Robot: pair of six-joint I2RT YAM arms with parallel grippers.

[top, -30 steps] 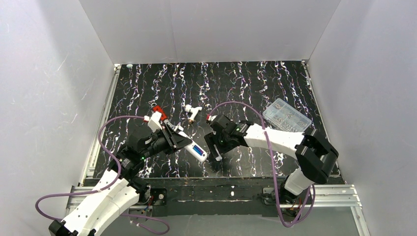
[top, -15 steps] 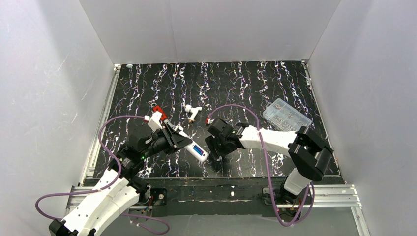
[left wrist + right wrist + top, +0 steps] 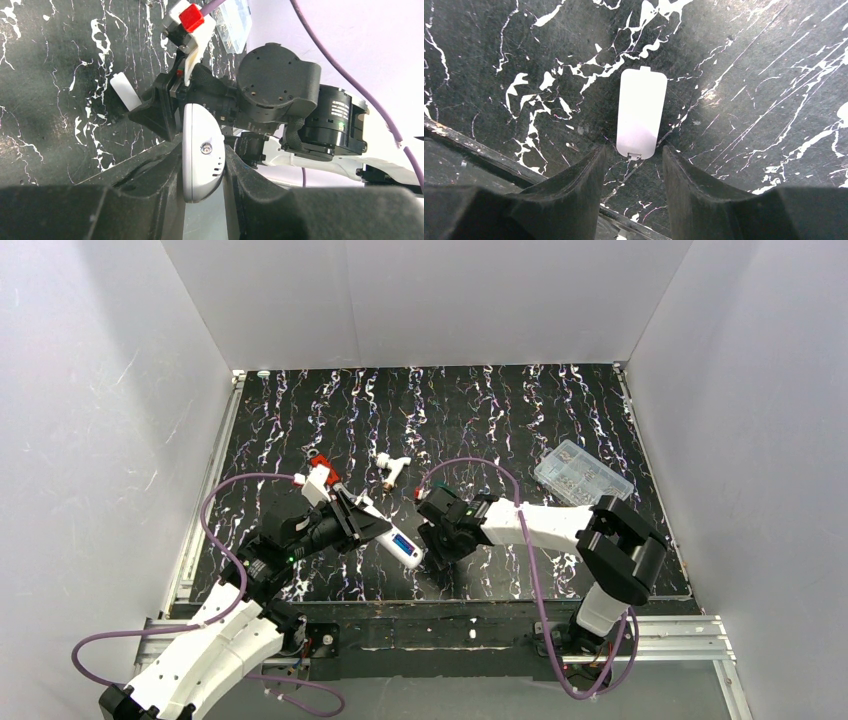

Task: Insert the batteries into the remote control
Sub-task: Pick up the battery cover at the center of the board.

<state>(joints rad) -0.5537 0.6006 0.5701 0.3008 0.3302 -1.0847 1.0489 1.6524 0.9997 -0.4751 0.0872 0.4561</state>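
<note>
We see the left end effector (image 3: 202, 170) clamped tight on the remote control (image 3: 388, 537), with one finger on each long side. The remote is held off the surface (image 3: 500, 410) at about 7 o'clock from its middle. In the top view its free end points toward 4 o'clock. Its recess faces up there, and a blue patch (image 3: 403, 545) sits in the recess. We cannot tell whether that patch is a battery.

The right end effector (image 3: 634, 160) is just at 3 o'clock of the remote's free end and points down at the surface. Its jaws are partly open and hold nothing. A flat white battery cover (image 3: 641, 112) lies on the surface below them. In the right wrist view its near end sits just between the two fingertips, and no contact is visible.

A clear plastic box (image 3: 583, 473) rests at 3 o'clock of the surface, well apart from both end effectors. It is closed over many small pieces too fine for us to name. A white T-shaped fitting (image 3: 391, 468) lies at 12 o'clock from the remote.
</note>
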